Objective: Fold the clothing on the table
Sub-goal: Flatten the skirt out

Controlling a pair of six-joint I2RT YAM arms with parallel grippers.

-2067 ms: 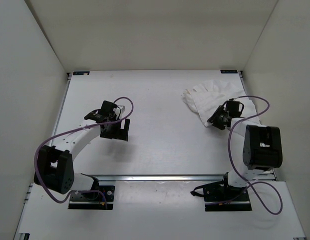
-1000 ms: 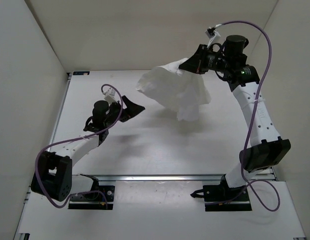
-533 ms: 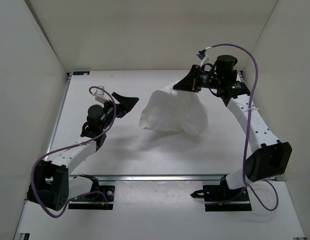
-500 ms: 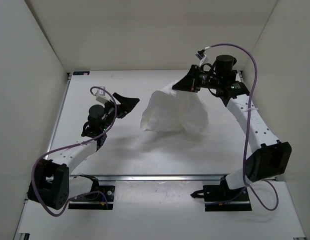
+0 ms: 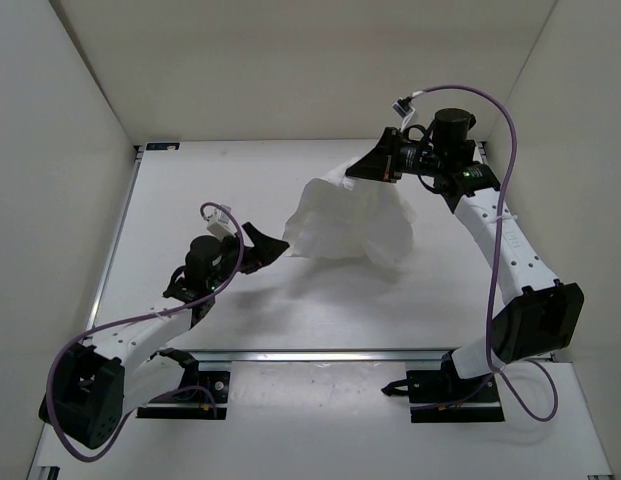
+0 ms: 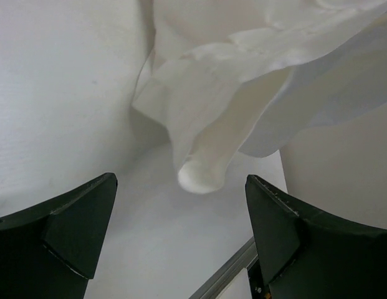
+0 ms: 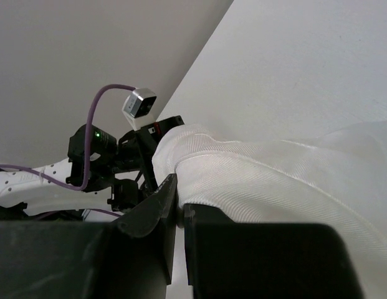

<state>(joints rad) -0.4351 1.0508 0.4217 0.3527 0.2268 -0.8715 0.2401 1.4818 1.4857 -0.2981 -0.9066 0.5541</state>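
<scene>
no readable text, labels, brands, numbers or signs

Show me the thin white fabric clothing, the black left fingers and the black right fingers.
Thin white fabric clothing (image 5: 355, 225): top external view, middle of the cloth.
Black left fingers (image 6: 75, 230): left wrist view, one finger's inner face.
Black right fingers (image 7: 149, 218): right wrist view, finger beside the pinched cloth.

Left wrist view: thin wrinkled white fabric garment (image 6: 243, 93) cut off at top and right edges. Top view: right claw (image 5: 360, 172), tips hidden in its folds.
</scene>
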